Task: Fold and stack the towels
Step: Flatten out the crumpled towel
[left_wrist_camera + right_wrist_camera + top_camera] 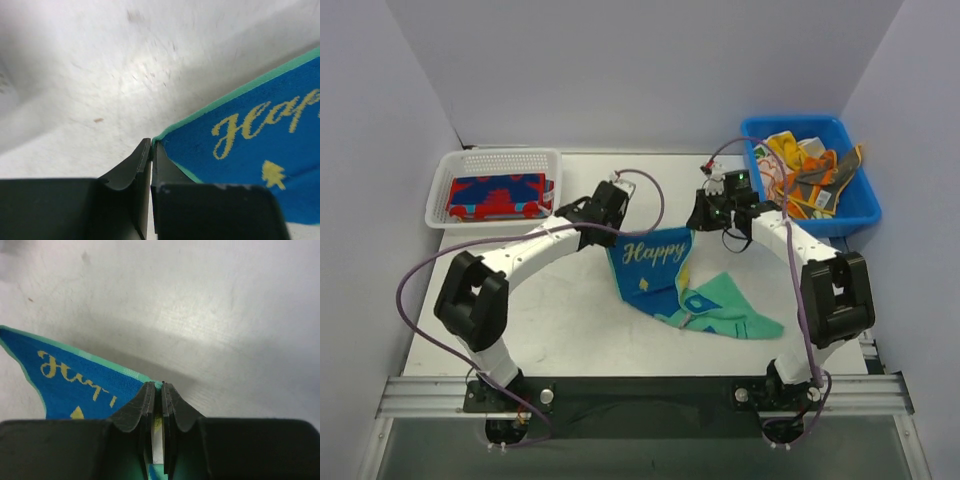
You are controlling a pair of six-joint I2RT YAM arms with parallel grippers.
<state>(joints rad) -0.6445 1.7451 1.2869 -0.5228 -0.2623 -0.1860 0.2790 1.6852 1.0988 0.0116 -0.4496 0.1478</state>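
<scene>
White table (570, 310): left gripper (151, 150) and right gripper (156, 390) each pinch a blue towel (660, 270) corner. Red-and-blue towel (498, 196) is folded upper left; bin towels (805, 175) upper right aren't.

I see bright, even light. The towel (75, 385) casts soft shadow; the table (140, 70) glares, blurred.
</scene>
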